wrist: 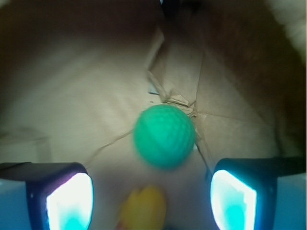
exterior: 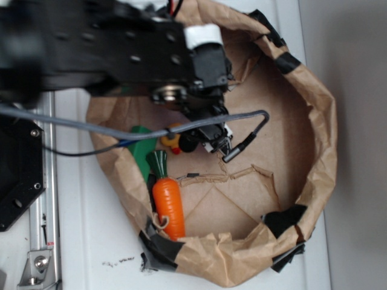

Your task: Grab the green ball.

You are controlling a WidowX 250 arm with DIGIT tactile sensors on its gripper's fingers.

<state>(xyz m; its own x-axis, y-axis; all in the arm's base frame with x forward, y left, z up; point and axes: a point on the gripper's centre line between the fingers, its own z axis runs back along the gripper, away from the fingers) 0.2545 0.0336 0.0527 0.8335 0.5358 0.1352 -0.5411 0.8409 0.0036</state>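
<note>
My gripper [wrist: 151,191] hangs spread wide inside the paper bag [exterior: 314,121], the green ball [wrist: 164,136] just ahead between the jaws, untouched. I judge this the approach: next, ease forward and close.

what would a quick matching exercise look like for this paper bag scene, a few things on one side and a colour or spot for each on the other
Things
1. dimpled mint-green ball
2. orange toy carrot
3. small yellow rubber duck
4. crumpled brown paper bag

Descriptions
A. lies against the bag's wall, green top up
B. ahead of the open gripper, between its pads in the wrist view
C. holds all the toys
D. blurred at the wrist view's bottom edge

Pairs: 1-B, 2-A, 3-D, 4-C
</note>
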